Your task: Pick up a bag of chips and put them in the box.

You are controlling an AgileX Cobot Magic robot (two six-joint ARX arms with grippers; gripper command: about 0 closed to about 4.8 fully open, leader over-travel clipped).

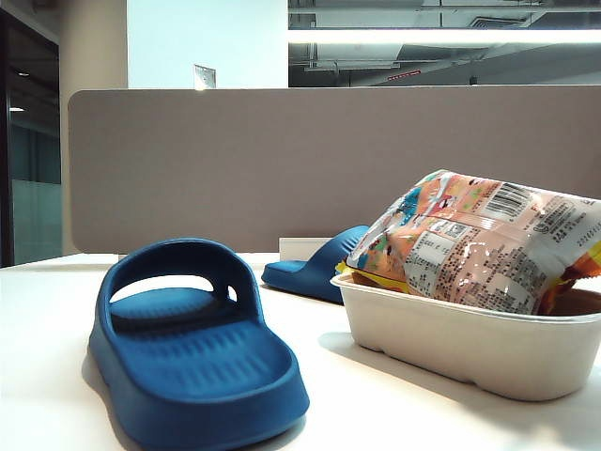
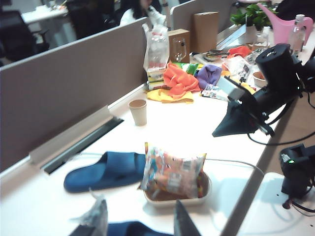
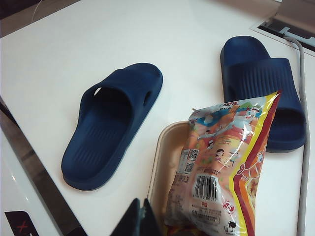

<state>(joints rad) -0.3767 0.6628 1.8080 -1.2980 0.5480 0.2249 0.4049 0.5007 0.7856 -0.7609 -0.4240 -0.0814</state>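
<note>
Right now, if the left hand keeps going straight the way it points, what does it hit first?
Probably nothing close by; the left hand, fingers apart, points nearly level, well above the bag of chips lying in the box, though depth is uncertain.

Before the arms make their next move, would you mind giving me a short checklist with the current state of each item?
1. Bag of chips lies in the box: ok, though it overhangs the rim.
2. Left gripper clear of the bag: ok, jaws apart and empty, raised above the table.
3. Right gripper empty: ok, tips together beside the box, holding nothing.
4. Box upright on the table: ok.
5. Blue slippers clear of the box: near one ok; far one cannot tell.
</note>
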